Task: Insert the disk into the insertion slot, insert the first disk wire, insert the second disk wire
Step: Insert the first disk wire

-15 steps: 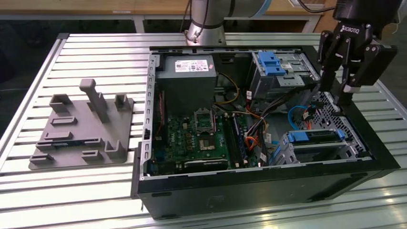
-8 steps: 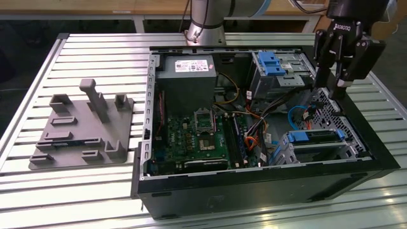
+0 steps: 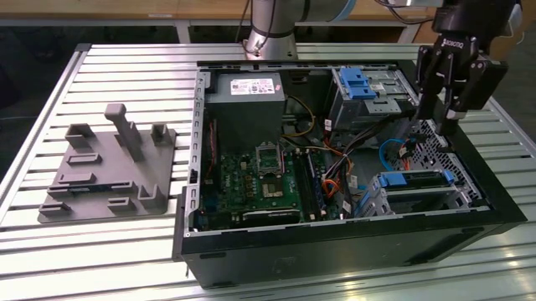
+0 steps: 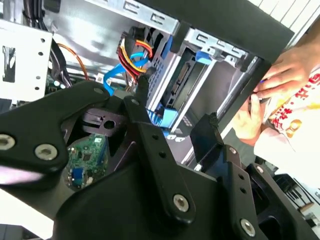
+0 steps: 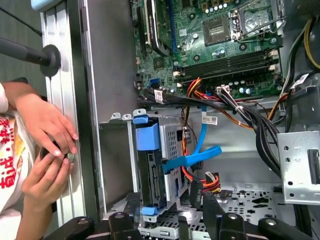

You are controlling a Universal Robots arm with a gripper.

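Above the open computer case (image 3: 352, 241), toward the exterior view's right, your claw (image 3: 435, 122) hangs with its fingers pointing down, spread apart and holding nothing. It is clear of everything below it.

Mind what crowds that corner. A blue cable (image 5: 192, 160) loops just beside the insertion slot (image 3: 418, 199), and a bundle of red, yellow and black wires (image 5: 200, 180) runs down next to it. I cannot tell whether either is plugged into the disk. A taller bay (image 3: 368, 94) with a blue latch stands farther back, with black cabling trailing between it and the motherboard (image 3: 260, 182). In the first wrist view a person's hands (image 5: 47, 130) are held together out over the table's edge, apart from the case wall. A grey fixture (image 3: 109, 169) lies on the desk (image 3: 125, 63), well apart at the exterior view's left.

Your disk (image 3: 416, 180) sits inside the insertion slot, near the case's front right corner, below the claw. Its blue caddy shows at both ends. Its long axis runs from the exterior view's left to right, along the near case wall, narrow edge facing up.
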